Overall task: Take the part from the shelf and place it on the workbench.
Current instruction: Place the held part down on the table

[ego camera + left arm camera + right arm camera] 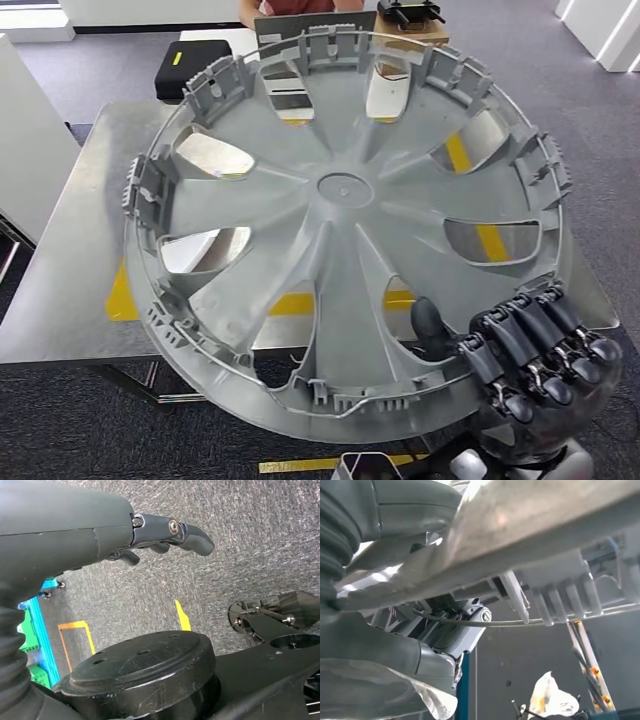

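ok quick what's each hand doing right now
Left hand: holds nothing, fingers extended over the floor.
Right hand: grips the rim of the grey wheel cover.

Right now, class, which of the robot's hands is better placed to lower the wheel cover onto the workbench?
The right hand: it already grips the wheel cover rim above the workbench. The left hand hangs empty over the floor.

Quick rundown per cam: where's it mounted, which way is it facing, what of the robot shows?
Head view: high on the body, looking forward and down at the grey wheel cover over the metal workbench; right hand holds its near rim.
Left wrist view: behind the left hand, facing the carpet; hand holds nothing.
Right wrist view: behind the right hand, looking up under the cover's rim.
Shared: head and right wrist views show the cover.
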{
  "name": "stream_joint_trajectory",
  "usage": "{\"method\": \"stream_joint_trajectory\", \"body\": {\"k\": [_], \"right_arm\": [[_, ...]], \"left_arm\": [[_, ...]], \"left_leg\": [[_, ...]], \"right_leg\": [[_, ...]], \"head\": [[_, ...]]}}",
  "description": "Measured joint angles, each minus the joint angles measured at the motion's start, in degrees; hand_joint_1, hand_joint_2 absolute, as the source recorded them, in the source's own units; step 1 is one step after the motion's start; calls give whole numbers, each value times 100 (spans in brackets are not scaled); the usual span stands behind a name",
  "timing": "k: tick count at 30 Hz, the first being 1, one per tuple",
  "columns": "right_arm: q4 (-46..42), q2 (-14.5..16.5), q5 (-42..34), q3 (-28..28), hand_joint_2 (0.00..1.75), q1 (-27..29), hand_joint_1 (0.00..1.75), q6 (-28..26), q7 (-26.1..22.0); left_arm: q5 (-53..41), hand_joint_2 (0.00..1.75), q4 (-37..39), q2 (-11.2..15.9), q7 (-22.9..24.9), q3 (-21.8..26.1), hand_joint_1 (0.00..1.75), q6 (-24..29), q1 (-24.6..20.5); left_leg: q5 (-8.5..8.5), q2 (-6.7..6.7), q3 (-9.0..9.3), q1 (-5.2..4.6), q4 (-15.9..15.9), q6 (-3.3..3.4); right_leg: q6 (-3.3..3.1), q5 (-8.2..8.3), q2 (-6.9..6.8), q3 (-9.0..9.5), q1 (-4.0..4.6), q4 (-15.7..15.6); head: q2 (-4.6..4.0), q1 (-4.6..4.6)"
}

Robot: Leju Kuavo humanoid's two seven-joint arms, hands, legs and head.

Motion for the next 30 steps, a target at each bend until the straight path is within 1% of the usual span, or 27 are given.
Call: {"method": "stream_joint_trajectory", "body": {"k": [6, 13, 19, 30], "right_arm": [[-27, -2, -7, -679, 175, 49, 175, -1, -8], [-16, -2, -7, -1163, 175, 73, 175, -1, 20], [118, -8, -7, -1724, 175, 72, 175, -1, 152], [353, -46, -7, -2309, 175, 73, 175, -1, 72]], "left_arm": [[147, 175, 0, -18, -108, 7, 0, -16, 27], [225, 175, 0, -19, -143, 13, 0, -75, 46], [336, 175, 0, -19, -130, 19, 0, -95, 65], [409, 175, 0, -18, -125, 21, 0, -93, 71]], "left_leg": [[0, 0, -1, 0, 0, 0], [0, -1, -4, 0, -1, 0], [0, -1, -7, 0, -1, 0], [0, -2, -9, 0, -2, 1]], "right_leg": [[0, 0, 0, -1, 0, 0], [0, 0, -2, -3, 0, 0], [0, 0, -5, -4, -1, 0], [0, -1, -6, -7, -1, 0]], "head": [[0, 1], [1, 1], [1, 1], [0, 1]]}}
